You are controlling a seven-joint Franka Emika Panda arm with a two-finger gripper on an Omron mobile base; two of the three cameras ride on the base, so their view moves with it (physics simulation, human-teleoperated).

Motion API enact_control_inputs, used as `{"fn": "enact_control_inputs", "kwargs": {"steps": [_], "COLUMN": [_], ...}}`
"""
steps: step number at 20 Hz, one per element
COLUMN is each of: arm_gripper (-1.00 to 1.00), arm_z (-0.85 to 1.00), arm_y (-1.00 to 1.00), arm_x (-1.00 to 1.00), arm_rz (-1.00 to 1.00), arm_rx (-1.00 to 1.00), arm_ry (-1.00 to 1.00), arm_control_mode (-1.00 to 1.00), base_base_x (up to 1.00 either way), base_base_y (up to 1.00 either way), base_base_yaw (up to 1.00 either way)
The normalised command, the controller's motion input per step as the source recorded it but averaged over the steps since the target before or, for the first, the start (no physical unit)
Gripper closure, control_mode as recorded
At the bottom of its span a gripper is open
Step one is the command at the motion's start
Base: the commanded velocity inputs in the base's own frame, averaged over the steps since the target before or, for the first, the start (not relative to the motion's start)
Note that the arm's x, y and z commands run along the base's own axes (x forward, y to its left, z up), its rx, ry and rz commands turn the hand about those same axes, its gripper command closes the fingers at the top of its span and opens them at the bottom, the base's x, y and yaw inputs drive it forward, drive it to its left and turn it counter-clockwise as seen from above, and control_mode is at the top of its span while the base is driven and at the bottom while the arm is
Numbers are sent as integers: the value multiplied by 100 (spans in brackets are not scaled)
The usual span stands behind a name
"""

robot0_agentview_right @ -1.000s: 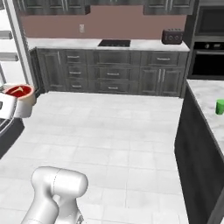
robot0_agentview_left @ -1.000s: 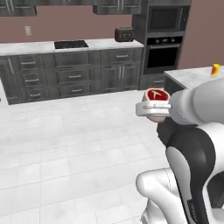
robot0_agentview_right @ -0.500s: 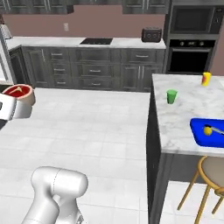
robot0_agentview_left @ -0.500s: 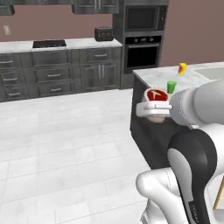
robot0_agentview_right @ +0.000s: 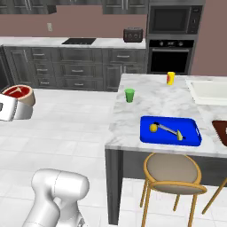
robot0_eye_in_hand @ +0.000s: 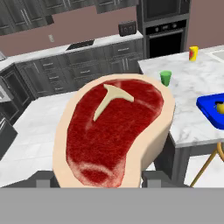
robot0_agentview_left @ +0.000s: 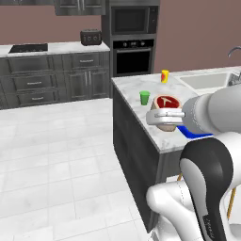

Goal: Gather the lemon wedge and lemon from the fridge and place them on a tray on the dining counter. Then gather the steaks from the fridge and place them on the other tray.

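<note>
Steak (robot0_agentview_left: 168, 102) stays in the gripper (robot0_agentview_left: 165, 118); dining counter (robot0_agentview_right: 146, 104) now nearer.

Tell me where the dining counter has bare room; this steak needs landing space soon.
Bare marble lies between the green cup and blue tray, and between the yellow cup and that tray. The blue tray holds the lemon and wedge. The sink crowds the far end.

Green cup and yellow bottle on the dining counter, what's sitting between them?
Nothing: between the green cup and yellow bottle, the right base view shows bare marble counter.
</note>
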Motion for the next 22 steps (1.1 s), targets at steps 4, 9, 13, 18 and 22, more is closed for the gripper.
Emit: {"fn": "enact_control_inputs", "kwargs": {"steps": [4, 9, 13, 18, 22], "arm_gripper": [100, 100, 100, 100, 100], "arm_z": [0, 0, 0, 0, 0], "arm_y": [0, 0, 0, 0, 0], "arm_x": [0, 0, 0, 0, 0], "arm_rz": [0, 0, 0, 0, 0], "arm_rx": [0, 0, 0, 0, 0], "arm_ry": [0, 0, 0, 0, 0], "arm_control_mode": [100, 100, 100, 100, 100], "base_base_x": [-30, -28, -22, -12, 0], "base_base_y": [-100, -100, -100, -100, -99], "base_base_yaw": [0, 0, 0, 0, 0]}}
